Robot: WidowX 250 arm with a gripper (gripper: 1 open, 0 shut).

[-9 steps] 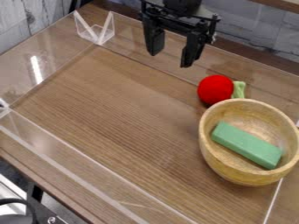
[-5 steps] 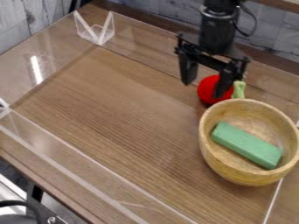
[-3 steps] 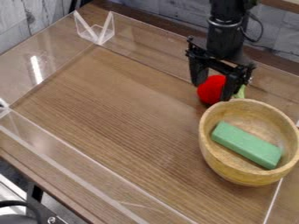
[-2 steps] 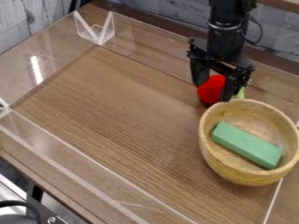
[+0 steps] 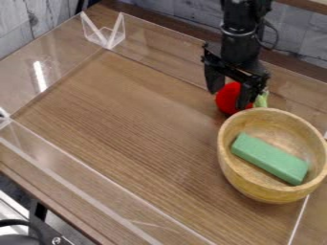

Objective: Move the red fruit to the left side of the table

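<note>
Claw (image 5: 235,89) is wide, fingers either side of the red fruit (image 5: 232,98), which sits on the bench (image 5: 128,105) just beyond the bowl's (image 5: 228,153) rim. Fruit's btwn the tips, so I'd say next is a straight close, no sideways shift, then lift & go L.

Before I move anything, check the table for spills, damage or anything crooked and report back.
Nothing looks spilled or broken. The green block lies slantwise in the round bowl, but that hardly seems a fault. The red fruit is partly hidden by the pincer, so I can't vouch for all of it.
</note>
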